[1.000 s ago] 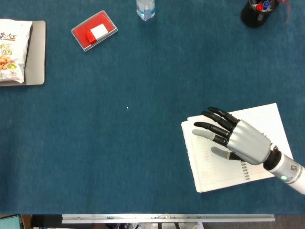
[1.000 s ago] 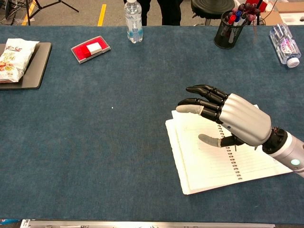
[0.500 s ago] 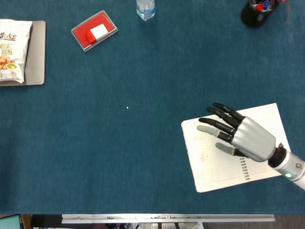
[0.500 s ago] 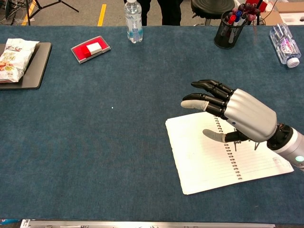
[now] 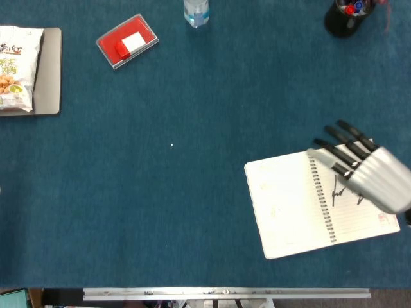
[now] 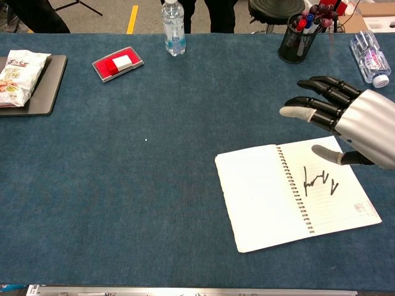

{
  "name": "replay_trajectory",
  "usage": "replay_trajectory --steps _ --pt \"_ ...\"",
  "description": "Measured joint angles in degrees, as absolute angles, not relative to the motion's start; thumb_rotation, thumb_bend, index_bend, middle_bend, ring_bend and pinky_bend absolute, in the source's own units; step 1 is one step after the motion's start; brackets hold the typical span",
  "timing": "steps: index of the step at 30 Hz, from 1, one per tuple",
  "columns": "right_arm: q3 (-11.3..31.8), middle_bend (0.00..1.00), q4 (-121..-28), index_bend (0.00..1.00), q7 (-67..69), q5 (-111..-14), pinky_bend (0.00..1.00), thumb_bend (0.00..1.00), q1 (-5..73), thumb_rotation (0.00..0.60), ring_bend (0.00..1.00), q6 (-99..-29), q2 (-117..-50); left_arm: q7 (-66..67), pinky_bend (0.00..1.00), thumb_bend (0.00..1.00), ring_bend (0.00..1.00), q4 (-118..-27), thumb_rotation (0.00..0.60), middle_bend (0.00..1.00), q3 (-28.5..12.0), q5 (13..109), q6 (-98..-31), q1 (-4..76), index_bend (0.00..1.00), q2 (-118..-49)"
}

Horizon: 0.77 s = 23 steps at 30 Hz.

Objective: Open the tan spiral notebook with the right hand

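Right hand (image 6: 352, 120) empty with fingers spread, raised over right page of notebook (image 6: 293, 196) lying open on desk (image 6: 185, 154), spiral running near-to-far.

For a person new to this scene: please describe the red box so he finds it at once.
On the blue table, look to the far edge, left of the water bottle. The red box lies flat there, with a small white block on it.

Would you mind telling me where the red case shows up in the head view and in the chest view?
Head view: red case upper left, left of the water bottle.
Chest view: red case upper left, again left of the water bottle.
Shared landmark: the water bottle.
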<state>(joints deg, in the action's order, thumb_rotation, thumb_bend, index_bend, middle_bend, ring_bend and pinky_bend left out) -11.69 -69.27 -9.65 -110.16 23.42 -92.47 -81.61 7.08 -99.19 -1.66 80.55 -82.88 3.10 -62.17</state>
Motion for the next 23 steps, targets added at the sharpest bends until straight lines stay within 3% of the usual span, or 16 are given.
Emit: replay_trajectory --steps 8,23 --pt "-11.9 0.21 -90.2 0.18 -27.8 -100.2 0.1 0.27 16.1 0.6 0.05 -87.5 -68.7 6.6 0.46 0.11 0.32 -98.9 0.6 0.44 -1.7 80.8 -82.4 3.5 0.48 -62.4" --pt "-9.7 0.21 -88.0 0.18 -22.0 -98.6 0.1 0.27 6.4 0.6 0.05 -94.4 -66.6 3.9 0.46 0.11 0.32 -97.5 0.6 0.44 -2.5 81.1 -82.4 4.1 0.47 -62.9"
